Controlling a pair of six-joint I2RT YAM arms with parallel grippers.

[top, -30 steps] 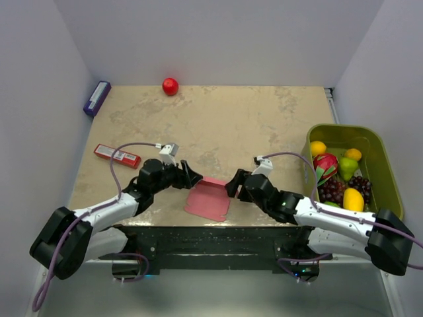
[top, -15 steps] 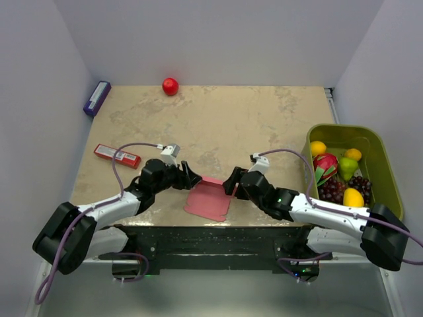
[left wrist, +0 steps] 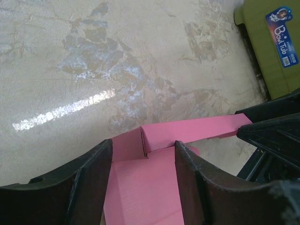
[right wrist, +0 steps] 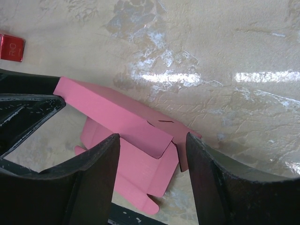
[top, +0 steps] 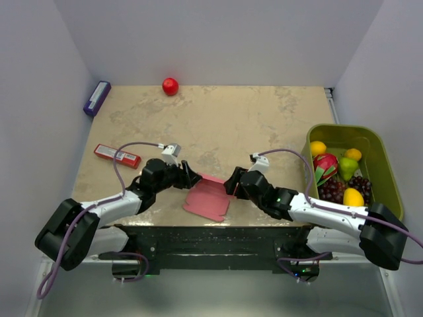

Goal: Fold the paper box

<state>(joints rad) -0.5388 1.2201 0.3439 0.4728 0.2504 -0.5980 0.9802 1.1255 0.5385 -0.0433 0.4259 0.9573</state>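
The pink paper box [top: 207,199] lies partly folded near the table's front edge, between the two arms. Its far long flap stands raised [left wrist: 187,132]; the base panel is flat [right wrist: 136,176]. My left gripper [top: 192,178] is at the card's left end, and the wrist view shows its open jaws [left wrist: 143,145] around the raised flap's left corner. My right gripper [top: 231,185] is at the right end, jaws [right wrist: 152,140] open around the raised flap's corner. A thin gap shows beside its right finger [right wrist: 211,173].
A red bar-shaped packet [top: 117,155] lies left of the left arm. A purple box [top: 96,98] and a red ball [top: 170,86] sit at the back. A green tub [top: 344,129] of fruit stands at the right edge, close to the right arm.
Both grippers have narrowed their jaws around the card. The right gripper has barely moved, still at the card's end. The card has barely shifted.
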